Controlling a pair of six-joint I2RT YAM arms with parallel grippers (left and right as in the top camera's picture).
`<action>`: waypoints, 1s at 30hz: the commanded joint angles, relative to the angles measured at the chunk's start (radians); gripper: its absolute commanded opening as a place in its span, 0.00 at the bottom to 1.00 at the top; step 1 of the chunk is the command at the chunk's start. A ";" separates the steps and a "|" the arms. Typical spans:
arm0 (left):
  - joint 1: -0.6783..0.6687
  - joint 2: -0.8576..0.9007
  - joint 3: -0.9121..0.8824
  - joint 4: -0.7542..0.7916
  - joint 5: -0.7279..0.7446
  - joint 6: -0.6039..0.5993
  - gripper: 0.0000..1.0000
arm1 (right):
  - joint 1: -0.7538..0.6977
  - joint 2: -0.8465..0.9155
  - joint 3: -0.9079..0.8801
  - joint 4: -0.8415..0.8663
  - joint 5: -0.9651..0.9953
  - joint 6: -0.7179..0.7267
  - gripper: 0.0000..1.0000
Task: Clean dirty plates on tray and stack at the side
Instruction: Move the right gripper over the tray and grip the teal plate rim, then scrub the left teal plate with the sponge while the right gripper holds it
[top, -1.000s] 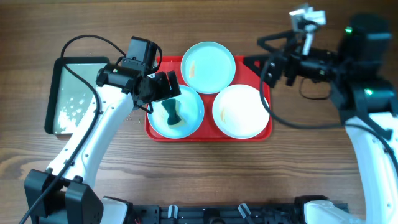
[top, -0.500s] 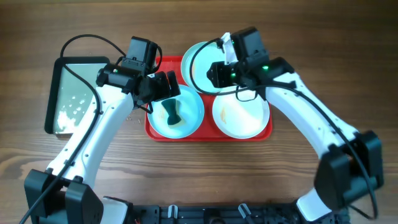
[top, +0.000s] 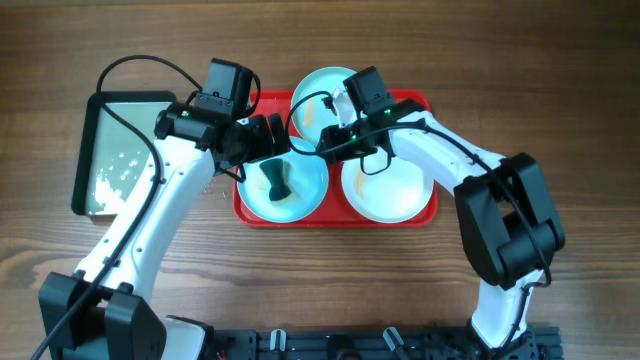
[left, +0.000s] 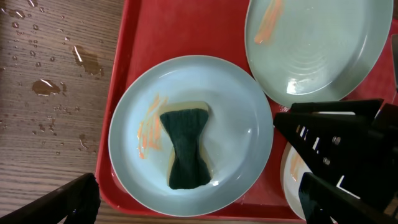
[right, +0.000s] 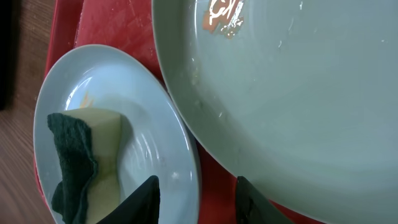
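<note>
On the red tray (top: 243, 214) lie three plates: a pale blue one (top: 306, 196) at front left with a dark green and yellow sponge (top: 277, 182) on it, a second pale blue one (top: 312, 92) behind, and a white one (top: 392, 190) at front right. Orange smears mark the sponge plate (left: 149, 121) and the back plate (left: 267, 22). My left gripper (left: 202, 202) hangs wide open above the sponge plate, touching nothing. My right gripper (right: 199, 199) is low between the two blue plates. Its narrowed jaws straddle the sponge plate's rim (right: 194, 168), with gaps on both sides.
A black-rimmed tray (top: 86, 150) with white foam sits left of the red tray. Water drops (left: 46, 87) lie on the wooden table beside it. The right arm (top: 450, 160) arches over the white plate.
The right arm swung in from the far right to the middle of the tray and its jaws narrowed. The left arm and the sponge stayed put.
</note>
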 joint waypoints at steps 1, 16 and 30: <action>0.003 -0.008 0.002 0.005 -0.013 0.000 1.00 | 0.042 0.020 0.002 0.011 0.065 -0.027 0.40; 0.003 -0.008 0.002 -0.023 -0.014 0.001 1.00 | 0.079 0.066 -0.017 0.020 0.177 0.017 0.28; 0.003 -0.008 -0.108 -0.069 -0.017 0.004 1.00 | 0.079 0.066 -0.017 0.017 0.168 0.021 0.04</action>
